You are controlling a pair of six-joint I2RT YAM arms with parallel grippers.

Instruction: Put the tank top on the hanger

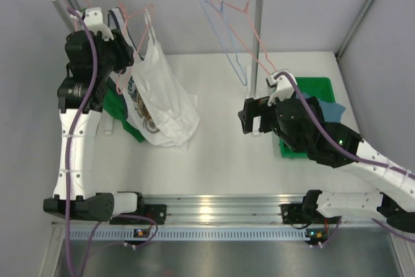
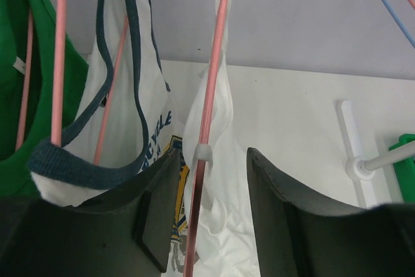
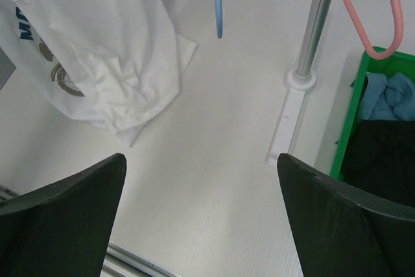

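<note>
The plain white tank top (image 1: 170,105) hangs from the pink wire hanger (image 1: 146,12) on the rail at the left, its hem bunched on the table. In the left wrist view a strap of the tank top (image 2: 219,128) drapes over the hanger's wire (image 2: 211,89). My left gripper (image 2: 211,160) is open, with the wire between its jaws and not pinched. It also shows in the top view (image 1: 126,56). My right gripper (image 1: 249,116) is open and empty above the table, right of the tank top (image 3: 139,63); its wrist view shows it too (image 3: 201,167).
A navy-trimmed graphic tank top (image 2: 139,128) and a green garment (image 2: 19,63) hang on pink hangers left of the tank top. A blue hanger (image 1: 224,37) and a bare pink hanger (image 1: 249,24) hang near the rack post (image 1: 258,24). A green bin (image 1: 318,85) of clothes stands at the right.
</note>
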